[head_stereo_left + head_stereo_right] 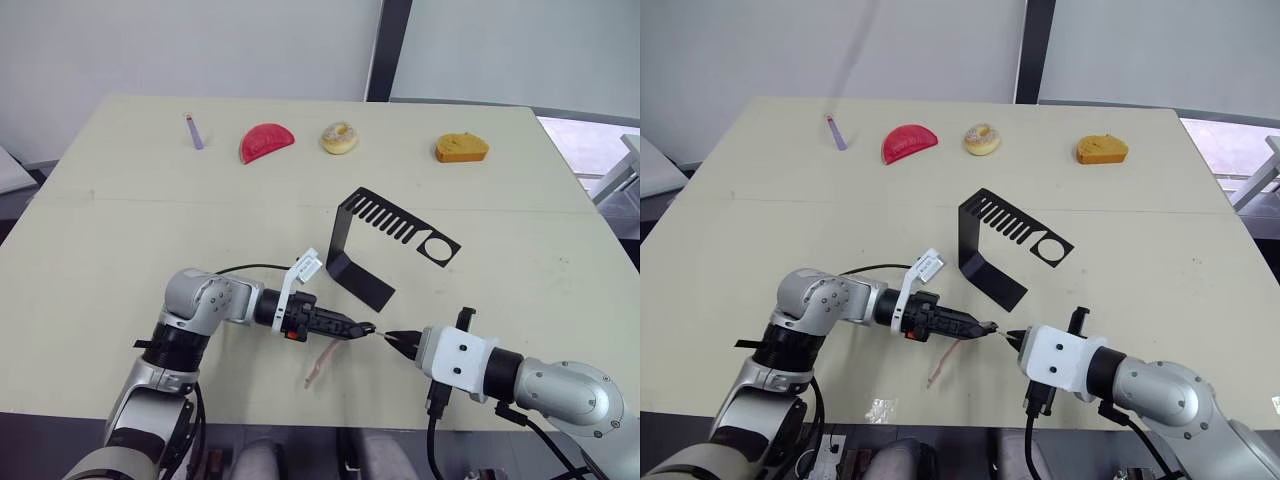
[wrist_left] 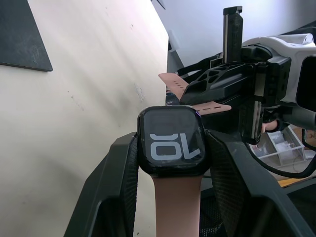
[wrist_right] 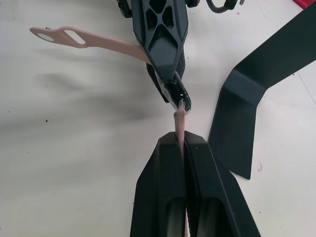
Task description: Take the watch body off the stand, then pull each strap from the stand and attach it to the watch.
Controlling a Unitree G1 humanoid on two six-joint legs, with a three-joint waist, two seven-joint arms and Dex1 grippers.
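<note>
My left gripper (image 1: 365, 328) is shut on the watch body (image 2: 170, 140), a small black case with white digits on its screen. One pink-tan strap (image 1: 320, 362) is joined to the case and hangs down to the table. My right gripper (image 1: 392, 338) faces it, shut on the second strap (image 3: 180, 121), whose free end meets the edge of the watch body (image 3: 178, 97). Both grippers are near the table's front edge. The black stand (image 1: 390, 240) stands just behind them, with nothing on its slotted top arm.
Along the table's far side lie a purple stick (image 1: 194, 132), a red half-round piece (image 1: 266, 142), a doughnut (image 1: 339, 137) and a yellow-brown food piece (image 1: 461, 148). The stand's base (image 3: 247, 113) lies close beside my right gripper.
</note>
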